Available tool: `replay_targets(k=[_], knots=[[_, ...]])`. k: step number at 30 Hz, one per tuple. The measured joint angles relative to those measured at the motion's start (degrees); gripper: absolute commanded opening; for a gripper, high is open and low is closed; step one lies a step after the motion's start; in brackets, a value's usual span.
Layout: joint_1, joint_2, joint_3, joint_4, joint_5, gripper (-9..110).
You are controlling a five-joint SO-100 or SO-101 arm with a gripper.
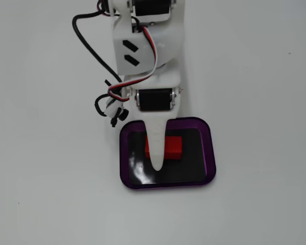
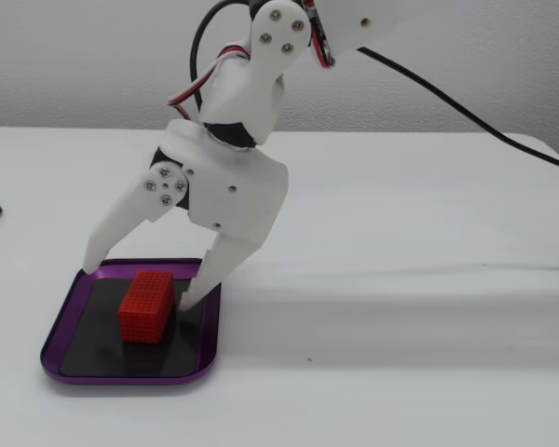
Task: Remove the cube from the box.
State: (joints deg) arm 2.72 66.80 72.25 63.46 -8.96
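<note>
We line up the grasp on the cube in the box.

The cube (image 2: pixel 147 305) sits on the black floor of the box (image 2: pixel 63 317), toward its middle. Our gripper (image 2: pixel 138 284) is spread wide above it, one finger (image 2: pixel 211 273) down beside the cube, the other (image 2: pixel 112 233) raised over the box's far rim. We judge it best to centre both fingers astride the cube, lower, then close.

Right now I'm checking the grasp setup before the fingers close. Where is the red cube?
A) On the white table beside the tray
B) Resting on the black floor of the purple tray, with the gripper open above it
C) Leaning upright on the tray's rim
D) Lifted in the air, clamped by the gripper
B: the cube sits flat on the box floor, while the gripper stands open, its fingers spread either side.
</note>
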Motion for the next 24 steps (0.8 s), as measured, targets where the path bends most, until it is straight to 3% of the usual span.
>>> replay_targets(k=[8,15,24], knots=[[-0.44,0.00,0.00,0.00,0.00,25],[-0.18,0.00,0.00,0.00,0.00,15],[-0.18,0.00,0.18,0.00,0.00,15]])
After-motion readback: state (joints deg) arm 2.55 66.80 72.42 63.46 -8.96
